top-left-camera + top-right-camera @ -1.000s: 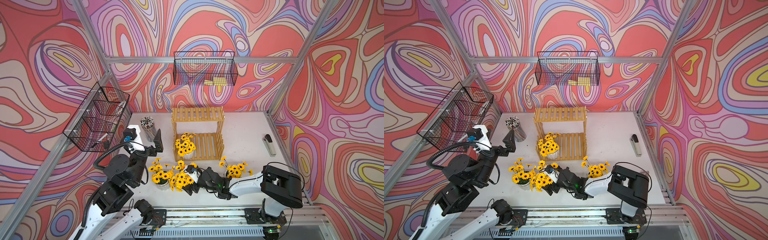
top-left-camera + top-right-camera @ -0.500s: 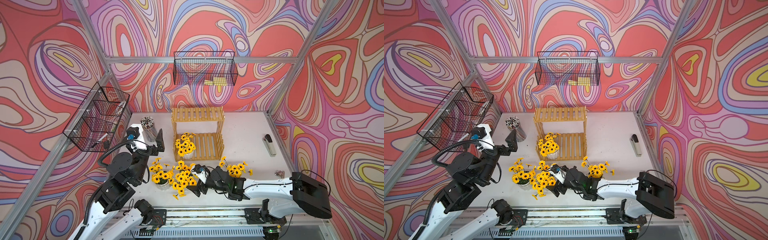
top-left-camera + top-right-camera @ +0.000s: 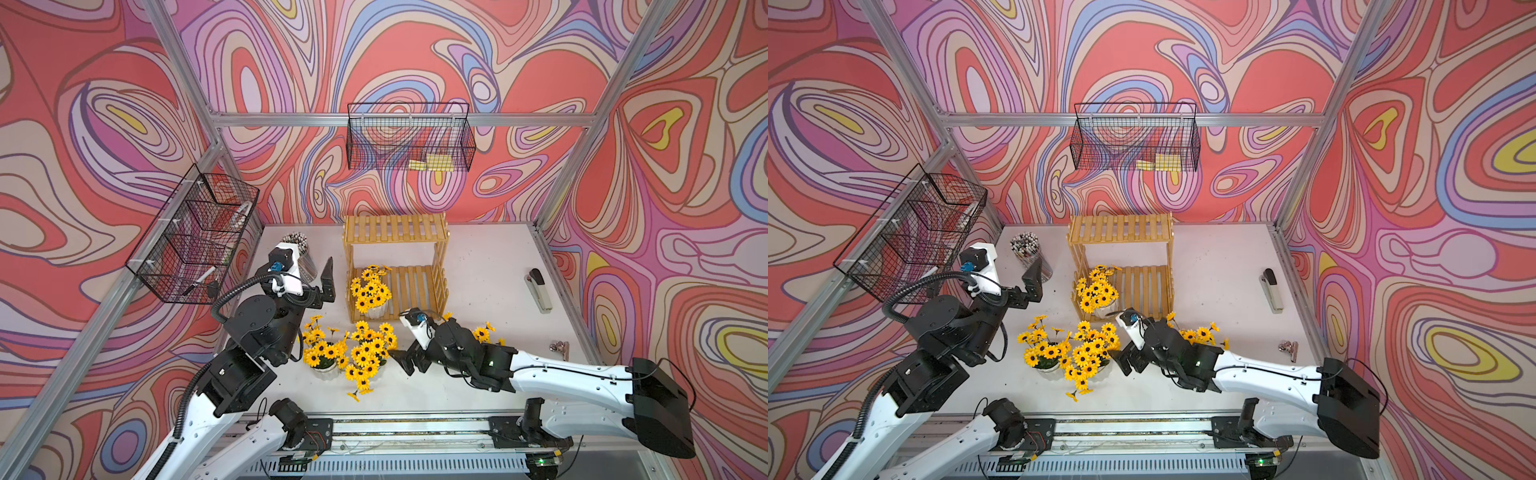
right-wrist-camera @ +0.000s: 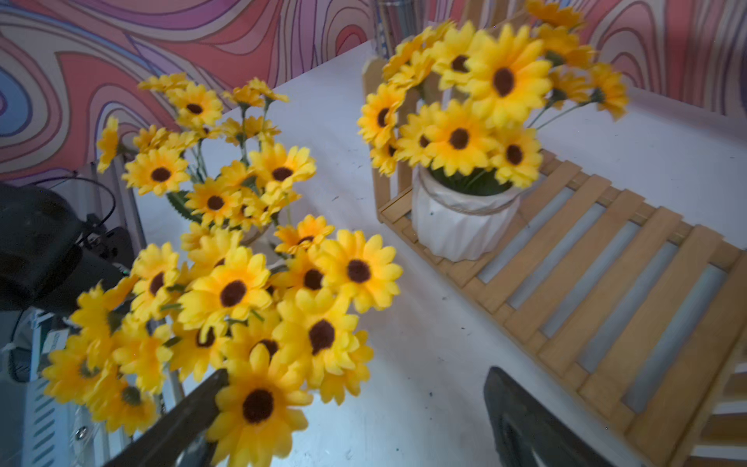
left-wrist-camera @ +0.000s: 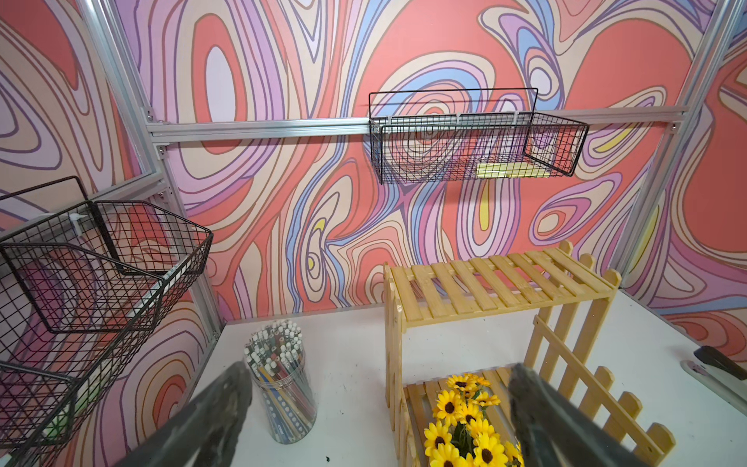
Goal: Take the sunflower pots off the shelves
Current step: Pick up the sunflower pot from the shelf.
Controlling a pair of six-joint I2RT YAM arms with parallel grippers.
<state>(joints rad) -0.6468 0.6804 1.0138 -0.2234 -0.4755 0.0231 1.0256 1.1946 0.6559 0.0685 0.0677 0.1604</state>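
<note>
The shelves [image 3: 395, 232] [image 3: 1121, 226] stand at the back of the table. One of the sunflower pots [image 3: 371, 291] [image 3: 1096, 293] [image 5: 469, 424] [image 4: 461, 226] sits at the left front of the lower tier; the upper tier is bare. Two pots [image 3: 322, 353] [image 3: 370, 349] stand on the table in front, and a third [image 3: 484, 334] is partly hidden behind my right arm. My left gripper [image 3: 328, 282] [image 5: 378, 370] hovers open left of the shelves. My right gripper [image 3: 405, 359] [image 4: 357, 374] is open just right of the middle table pot, holding nothing.
A clear cup of pencils [image 3: 297, 257] [image 5: 283, 388] stands left of the shelves, near my left gripper. A stapler [image 3: 540, 289] and a metal clip [image 3: 559, 347] lie at the right. Black wire baskets hang on the back wall [image 3: 409, 137] and the left wall [image 3: 195, 241].
My right gripper has drawn back slightly to the right from the middle table pot, and its arm has stretched out low across the front. The left gripper has barely moved.
</note>
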